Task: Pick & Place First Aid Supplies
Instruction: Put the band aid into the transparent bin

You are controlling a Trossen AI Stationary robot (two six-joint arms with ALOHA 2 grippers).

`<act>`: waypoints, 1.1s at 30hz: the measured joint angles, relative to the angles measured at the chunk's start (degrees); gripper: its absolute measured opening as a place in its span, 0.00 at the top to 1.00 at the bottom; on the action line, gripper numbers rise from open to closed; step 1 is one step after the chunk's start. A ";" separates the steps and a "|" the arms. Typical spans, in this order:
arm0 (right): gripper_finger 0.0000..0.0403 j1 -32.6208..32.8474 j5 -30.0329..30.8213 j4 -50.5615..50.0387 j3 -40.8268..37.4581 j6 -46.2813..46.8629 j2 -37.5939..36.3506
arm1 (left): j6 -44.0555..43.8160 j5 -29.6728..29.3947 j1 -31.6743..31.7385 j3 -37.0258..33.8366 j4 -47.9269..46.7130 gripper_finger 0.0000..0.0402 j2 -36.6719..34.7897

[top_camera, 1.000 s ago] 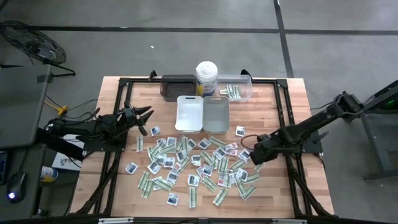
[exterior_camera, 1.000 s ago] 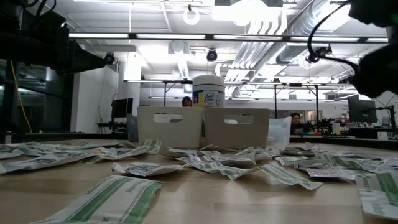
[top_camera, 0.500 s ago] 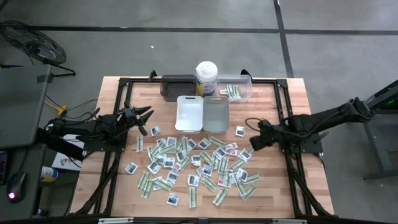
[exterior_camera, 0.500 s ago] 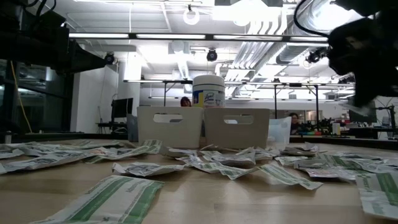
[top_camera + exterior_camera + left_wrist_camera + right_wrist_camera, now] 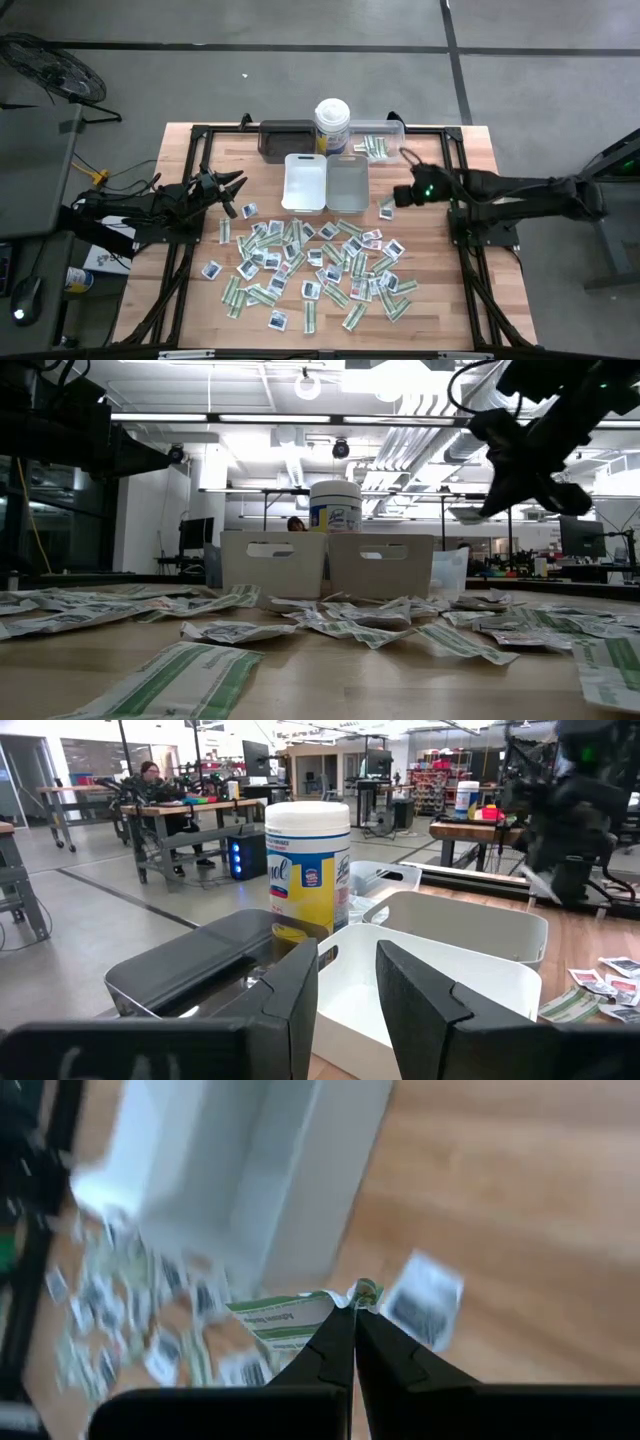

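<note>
Right end effector (image 5: 397,196) in high view: raised beside grey tray (image 5: 347,183), pinched tight on green-and-white strip (image 5: 283,1318); left end effector (image 5: 237,194) parked at counter (image 5: 190,140) left edge, fingers partly apart, holding nothing. Low view: right arm up high w/ strip (image 5: 470,514) hanging; packets (image 5: 350,622) strewn in front of trays. Right wrist view: strip clamped at fingertips, white sachet (image 5: 423,1301) below on wood. Left wrist view: canister (image 5: 308,867) behind white tray (image 5: 440,990).

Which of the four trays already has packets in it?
The clear tray, right of the canister; green-and-white strips lie inside. The others look empty.
</note>
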 joint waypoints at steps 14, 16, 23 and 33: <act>1.00 -19.01 2.63 -3.09 16.25 -13.90 15.36 | 0.00 0.02 -0.01 0.02 0.00 0.75 -0.01; 1.00 -21.22 1.70 -3.08 18.89 -15.46 18.56 | 0.02 0.00 0.00 0.00 0.00 0.75 0.00; 1.00 -27.30 0.13 -3.07 28.38 -21.26 29.65 | 0.01 0.02 0.00 0.02 0.00 0.75 0.00; 1.00 -32.40 -0.80 -3.01 40.03 -28.65 44.23 | 0.00 0.02 -0.01 0.01 0.00 0.75 -0.01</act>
